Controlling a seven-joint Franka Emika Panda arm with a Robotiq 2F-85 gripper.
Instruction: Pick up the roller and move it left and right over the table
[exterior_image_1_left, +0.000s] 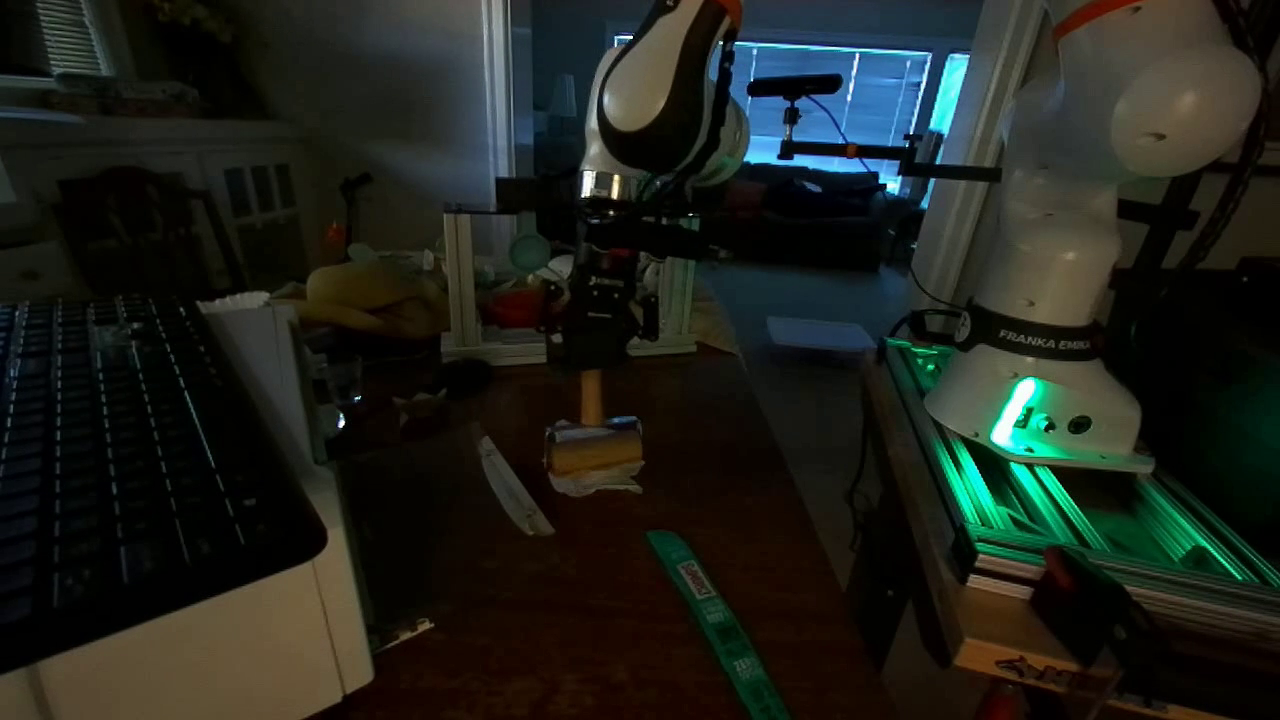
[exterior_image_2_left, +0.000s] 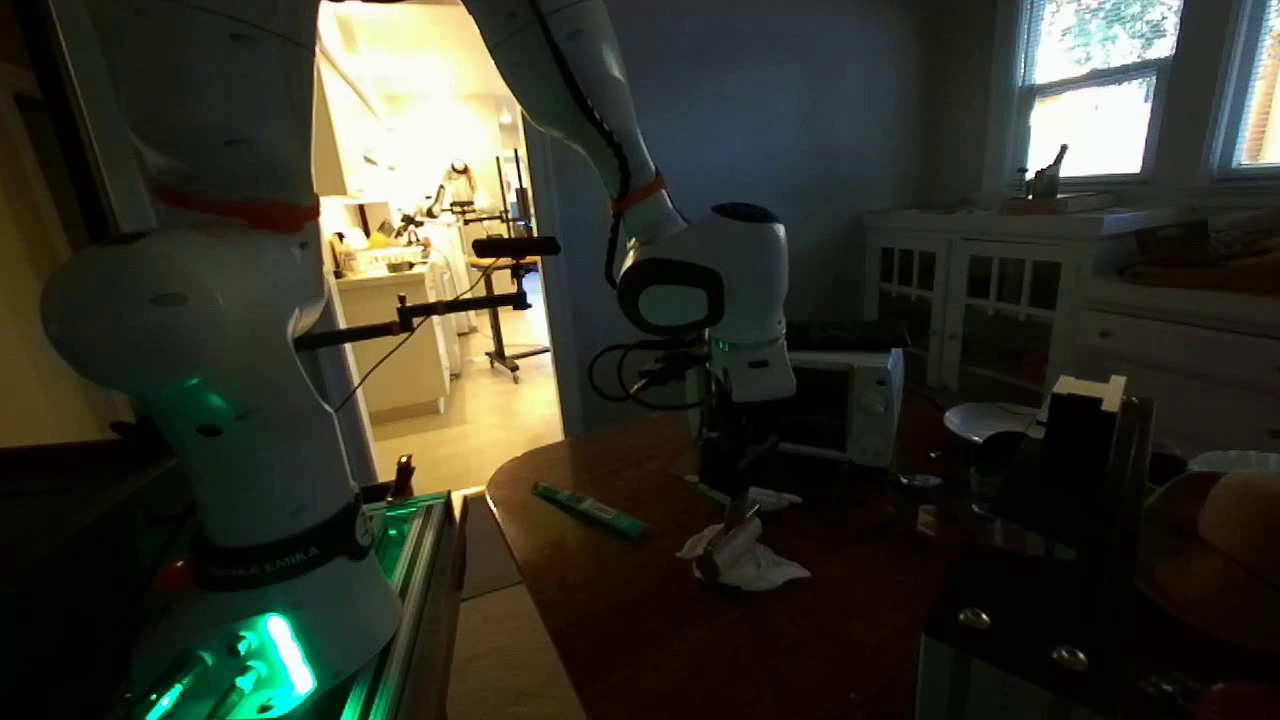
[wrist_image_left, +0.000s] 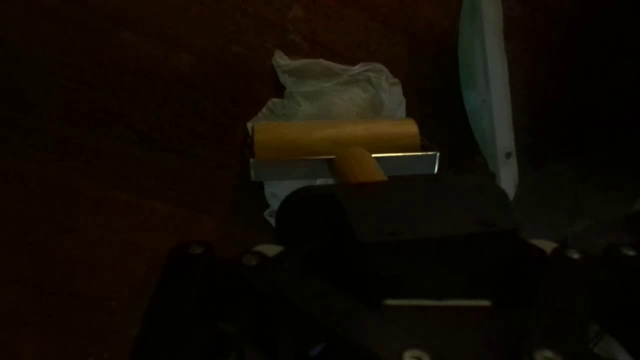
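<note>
The roller has a wooden cylinder in a metal frame and a wooden handle. It shows in both exterior views (exterior_image_1_left: 597, 455) (exterior_image_2_left: 722, 556) and in the wrist view (wrist_image_left: 335, 138). My gripper (exterior_image_1_left: 590, 352) points down and is shut on the roller's handle; the upper handle is hidden in the dark jaws, also in the wrist view (wrist_image_left: 395, 215). The handle is roughly upright, with the roller head at the bottom. The head is at a crumpled white paper (wrist_image_left: 345, 90) on the dark brown table (exterior_image_1_left: 610, 620). The roller touches it.
A green strip-shaped package (exterior_image_1_left: 705, 600) lies on the table near the rounded end. A pale curved strip (exterior_image_1_left: 512, 487) lies beside the roller. A white cabinet with a black keyboard-like panel (exterior_image_1_left: 130, 480) stands along one side. A white frame (exterior_image_1_left: 458, 280) and clutter stand behind the gripper.
</note>
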